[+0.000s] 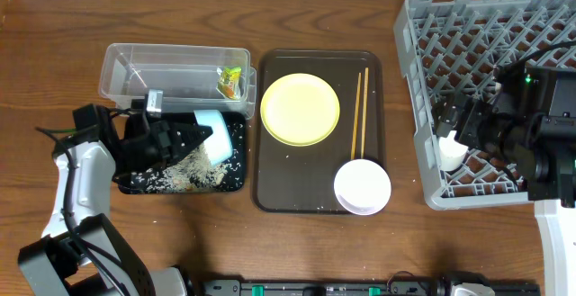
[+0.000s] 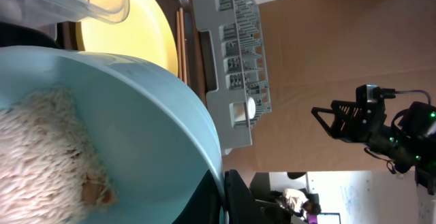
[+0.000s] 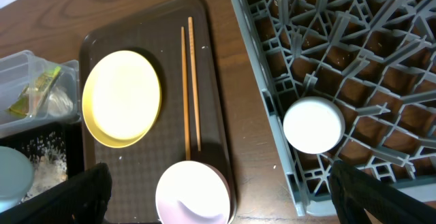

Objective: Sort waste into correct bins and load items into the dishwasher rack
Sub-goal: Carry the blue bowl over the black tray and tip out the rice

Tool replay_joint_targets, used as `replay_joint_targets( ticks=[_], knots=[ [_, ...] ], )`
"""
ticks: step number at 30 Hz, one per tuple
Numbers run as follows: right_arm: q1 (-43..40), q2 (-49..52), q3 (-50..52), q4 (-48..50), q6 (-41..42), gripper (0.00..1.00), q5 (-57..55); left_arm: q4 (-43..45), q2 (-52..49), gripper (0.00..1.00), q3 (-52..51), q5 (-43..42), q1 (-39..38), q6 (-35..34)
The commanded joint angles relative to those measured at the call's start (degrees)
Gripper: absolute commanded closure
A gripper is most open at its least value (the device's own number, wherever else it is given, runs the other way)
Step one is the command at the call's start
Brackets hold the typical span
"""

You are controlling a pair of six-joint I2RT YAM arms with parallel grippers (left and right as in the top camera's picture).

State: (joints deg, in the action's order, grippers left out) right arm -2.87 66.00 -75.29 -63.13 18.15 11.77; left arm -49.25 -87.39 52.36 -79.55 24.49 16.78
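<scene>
From overhead, the left gripper [image 1: 200, 136] is clamped on the rim of the blue bowl [image 1: 219, 139], which is tipped on its side over the black tray [image 1: 135, 186]. Rice [image 1: 184, 170] lies scattered in the tray just under the gripper. Beyond the gripper, the tub [image 1: 162, 67] holds the wrapper [image 1: 232, 82]. To the gripper's right, the brown tray [image 1: 306, 170] carries the plate [image 1: 300, 108], chopsticks [image 1: 362, 112] and white bowl [image 1: 362, 186]. The right gripper [image 1: 457, 132] hangs over the near left corner of the rack [image 1: 486, 35], high above the cup [image 1: 453, 155].

In the left wrist view, the blue bowl [image 2: 157, 115] fills the frame right at the gripper, with rice [image 2: 41, 142] and a brown scrap inside. One dark finger [image 2: 237, 198] sits against its rim. The plate [image 2: 143, 26] and rack [image 2: 238, 60] lie ahead, on the bench [image 2: 306, 67].

In the right wrist view, the fingers [image 3: 82, 197] are spread wide, holding nothing. The cup [image 3: 312, 124] stands in a rack cell ahead of them, clear of both. The white bowl [image 3: 192, 197] lies below, between the fingers.
</scene>
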Motion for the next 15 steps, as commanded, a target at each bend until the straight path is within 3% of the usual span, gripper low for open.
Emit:
replay_joint_targets(
  ticks=[1, 3, 4, 5, 6, 8, 11, 13, 14, 15],
  knots=[
    [0.3, 0.0, -0.3, 0.1, -1.1, 0.01, -0.4, 1.4, -0.3, 0.94, -0.6, 1.0, 0.2, 1.6],
    [0.3, 0.0, -0.3, 0.1, -1.1, 0.01, -0.4, 2.1, -0.4, 0.94, -0.6, 3.2, 0.3, -5.0],
    [0.3, 0.0, -0.3, 0.1, -1.1, 0.01, -0.4, 1.1, -0.3, 0.94, -0.6, -0.3, 0.3, -4.8],
    [0.3, 0.0, -0.3, 0.1, -1.1, 0.01, -0.4, 1.0, -0.3, 0.94, -0.6, -2.8, 0.3, -0.3],
    [0.3, 0.0, -0.3, 0.1, -1.1, 0.01, -0.4, 1.9, -0.3, 0.94, -0.6, -1.6, 0.3, 1.5],
    [0.3, 0.0, -0.3, 0.1, -1.1, 0.01, -0.4, 3.7, -0.5, 0.94, -0.6, 1.8, 0.5, -4.7],
    [0.3, 0.0, -0.3, 0.1, -1.1, 0.01, -0.4, 5.2, -0.5, 0.94, -0.6, -0.3, 0.4, -3.5],
    [0.3, 0.1, -0.3, 0.1, -1.1, 0.01, -0.4, 6.3, -0.6, 0.94, -0.6, 1.1, 0.5, -9.6],
    [0.3, 0.1, -0.3, 0.1, -1.1, 0.01, -0.4, 5.9, -0.6, 0.94, -0.6, -3.1, 0.5, -9.2],
    [0.3, 0.1, -0.3, 0.1, -1.1, 0.01, -0.4, 5.8, -0.6, 0.94, -0.6, -8.4, 0.1, -3.7]
  ],
)
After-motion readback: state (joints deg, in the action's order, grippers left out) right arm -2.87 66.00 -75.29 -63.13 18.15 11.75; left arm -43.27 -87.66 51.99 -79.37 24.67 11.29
